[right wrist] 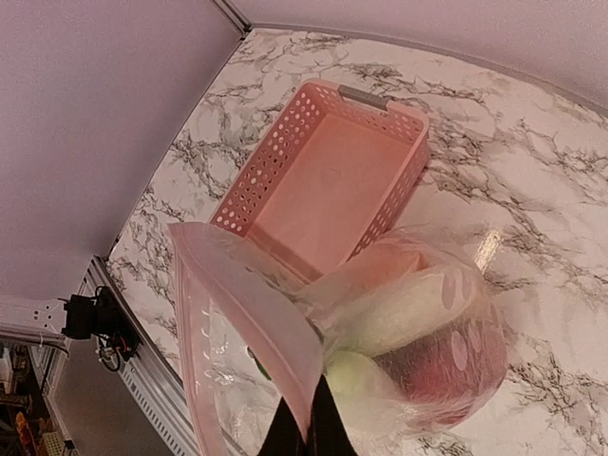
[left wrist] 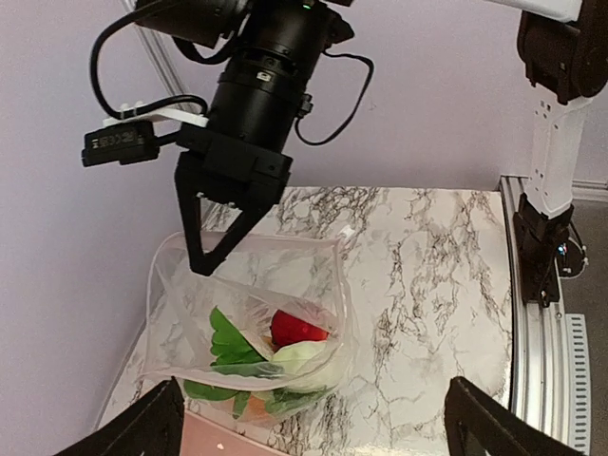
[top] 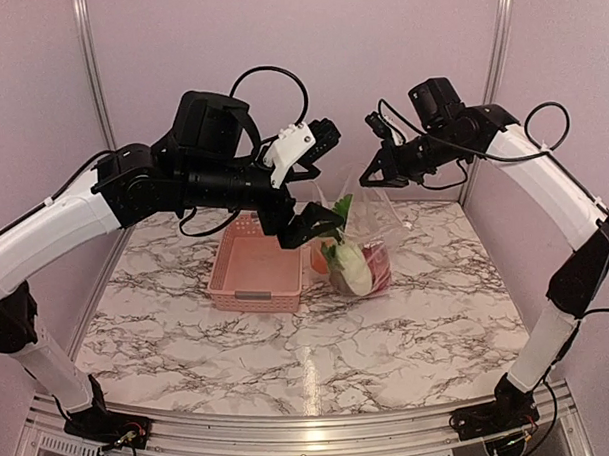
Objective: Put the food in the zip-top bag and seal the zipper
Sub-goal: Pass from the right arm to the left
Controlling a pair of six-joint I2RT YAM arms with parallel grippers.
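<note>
One clear bag stands on the marble table in its far half, a little right of the middle, with its bottom on the surface and its top lifted. The right claw is closed tight on the bag's upper rim and holds it up by that one spot. In its own camera the two fingertips meet on the plastic. The zipper strip along the mouth is unsealed, and the mouth gapes as a wide loop. The left claw hangs well short of the mouth with its two fingers spread wide, gripping nothing. In its own view they sit at the two lower corners, with the bag below and between them. The food lies in the bottom of the bag. Four pieces can be told apart: one leafy green piece, one red piece, one white oblong piece and one orange piece. Any others are lost in the crinkled plastic and cannot be counted. One pink basket sits just left of the bag, also in the far half, its right side close against the plastic; whether they touch I cannot tell.
</note>
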